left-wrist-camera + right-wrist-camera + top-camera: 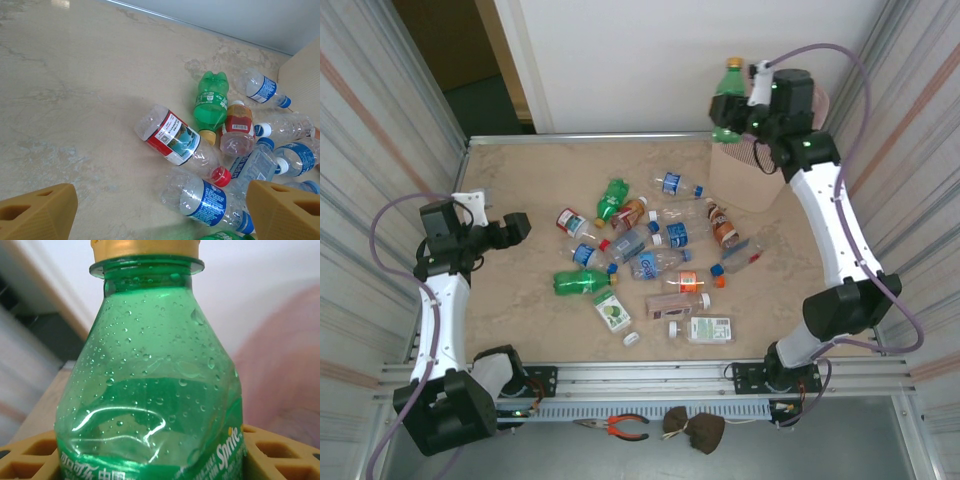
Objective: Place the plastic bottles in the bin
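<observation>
Right gripper has its pads clamped on the lower body of a green bottle, yellow cap up, bottle upright and beaded with droplets inside. The plastic dents a little where it is pinched, so the grip looks firm. The catch sits high at the far right of the table, right by the bin, whose pink wall blurs in just to the right of the bottle in the wrist view. Whether the bottle is fully over the mouth cannot be told from here.

This looks like the carry-and-drop step for this one. The next move calls for getting it squarely above the rim, then letting the fingers part so it falls in.

Over on the left, the left gripper hangs well above the table with fingers spread wide and nothing between them, facing the plastic bottles strewn across mid-table, most of the job yet to go.
</observation>
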`<state>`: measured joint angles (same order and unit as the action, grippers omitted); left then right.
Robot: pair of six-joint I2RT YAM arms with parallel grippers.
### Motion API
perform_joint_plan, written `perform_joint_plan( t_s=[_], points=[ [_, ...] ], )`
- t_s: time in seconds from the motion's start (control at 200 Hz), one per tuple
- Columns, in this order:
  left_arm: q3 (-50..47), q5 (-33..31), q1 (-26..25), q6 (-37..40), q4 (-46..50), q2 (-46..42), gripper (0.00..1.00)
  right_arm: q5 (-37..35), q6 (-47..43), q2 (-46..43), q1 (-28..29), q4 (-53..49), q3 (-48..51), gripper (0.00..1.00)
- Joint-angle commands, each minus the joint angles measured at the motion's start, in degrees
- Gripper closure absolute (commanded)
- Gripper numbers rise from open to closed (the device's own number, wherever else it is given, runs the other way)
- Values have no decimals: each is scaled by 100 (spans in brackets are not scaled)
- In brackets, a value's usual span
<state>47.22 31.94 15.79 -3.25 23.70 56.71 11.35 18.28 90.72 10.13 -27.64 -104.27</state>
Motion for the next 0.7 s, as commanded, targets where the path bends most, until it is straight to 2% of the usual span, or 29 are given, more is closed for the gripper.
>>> perform_joint_plan(
  t_s=[0.0,0.135,0.24,0.696],
  points=[
    [-44,58,12,-53,-110,41,12,-273,918,38,-444,149,-189,50],
    [-61,104,12,-79,-166,49,12,-356,1151,319,-869,60,-267,50],
    [-94,138,12,-112,-260,22,12,-340,1241,648,-1074,-115,-686,51],
    [-117,-45,6,-70,-228,-8,12,-417,1345,2450,-1296,-1115,-2161,51]
  ],
)
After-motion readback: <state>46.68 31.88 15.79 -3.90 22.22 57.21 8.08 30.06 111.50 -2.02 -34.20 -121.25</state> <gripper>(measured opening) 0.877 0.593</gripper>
